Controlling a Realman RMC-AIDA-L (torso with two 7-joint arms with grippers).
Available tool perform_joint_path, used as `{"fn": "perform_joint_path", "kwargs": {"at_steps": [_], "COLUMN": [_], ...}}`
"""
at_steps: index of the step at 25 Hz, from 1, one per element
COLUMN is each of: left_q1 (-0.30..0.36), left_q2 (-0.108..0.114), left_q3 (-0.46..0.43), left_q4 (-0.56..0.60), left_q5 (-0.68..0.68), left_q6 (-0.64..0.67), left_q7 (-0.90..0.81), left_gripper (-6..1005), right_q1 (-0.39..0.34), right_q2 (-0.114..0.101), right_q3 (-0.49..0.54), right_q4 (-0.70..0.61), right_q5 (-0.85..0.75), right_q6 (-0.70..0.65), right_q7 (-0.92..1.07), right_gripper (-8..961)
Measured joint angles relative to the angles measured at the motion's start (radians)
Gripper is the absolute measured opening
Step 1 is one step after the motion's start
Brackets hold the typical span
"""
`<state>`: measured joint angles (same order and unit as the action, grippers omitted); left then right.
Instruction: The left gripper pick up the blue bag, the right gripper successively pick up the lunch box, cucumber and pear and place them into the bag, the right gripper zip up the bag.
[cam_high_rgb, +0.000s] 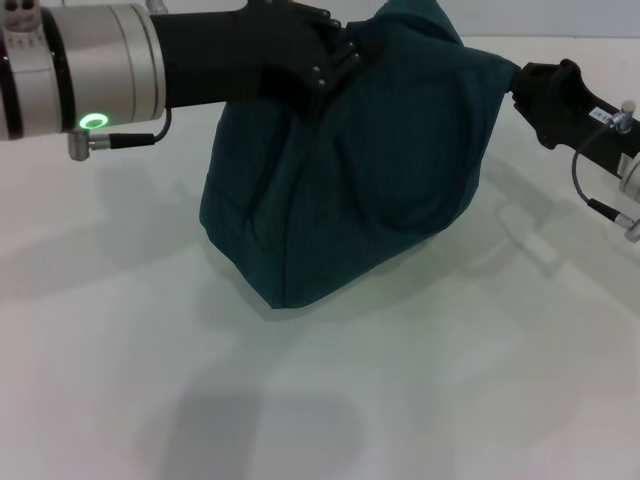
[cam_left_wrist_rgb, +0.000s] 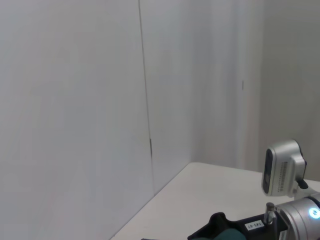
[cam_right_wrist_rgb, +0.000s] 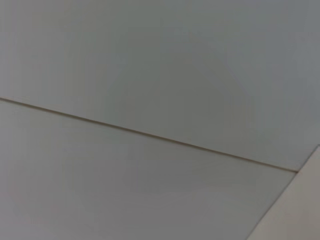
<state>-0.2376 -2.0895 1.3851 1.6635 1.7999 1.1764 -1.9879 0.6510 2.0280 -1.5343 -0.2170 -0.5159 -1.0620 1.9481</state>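
The blue bag (cam_high_rgb: 350, 180) stands on the white table in the middle of the head view, its top closed and bunched. My left gripper (cam_high_rgb: 335, 62) reaches in from the left and is shut on the fabric at the bag's top. At the bag's upper right corner, my right gripper (cam_high_rgb: 522, 82) is shut on the fabric, which is drawn out to a point. In the left wrist view the right gripper (cam_left_wrist_rgb: 220, 231) shows with a bit of teal bag (cam_left_wrist_rgb: 231, 235) in it. The lunch box, cucumber and pear are out of view.
The white table (cam_high_rgb: 400, 400) stretches out in front of and beside the bag. A pale wall (cam_left_wrist_rgb: 75, 100) rises behind the table's far edge. The right wrist view shows only wall panels and a corner of the table.
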Motion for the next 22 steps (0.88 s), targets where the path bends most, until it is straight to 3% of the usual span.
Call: {"fn": "perform_joint_path", "kwargs": {"at_steps": [12, 22], "left_q1": [-0.058, -0.087], "left_q2": [0.0, -0.001], "left_q3": [-0.015, -0.008], "left_q4": [-0.077, -0.193], "left_q5": [-0.014, -0.025], "left_q6": [-0.015, -0.096], "left_q7": [-0.007, 0.003], "left_gripper": [45, 80], "right_q1": [-0.04, -0.137], "right_q2": [-0.004, -0.016], "right_q3": [0.003, 0.12], "right_q4": [-0.012, -0.016], "right_q5": [0.01, 0.01], "right_q6": [-0.075, -0.146], "right_q7": [-0.071, -0.113], "right_gripper": [112, 484]}}
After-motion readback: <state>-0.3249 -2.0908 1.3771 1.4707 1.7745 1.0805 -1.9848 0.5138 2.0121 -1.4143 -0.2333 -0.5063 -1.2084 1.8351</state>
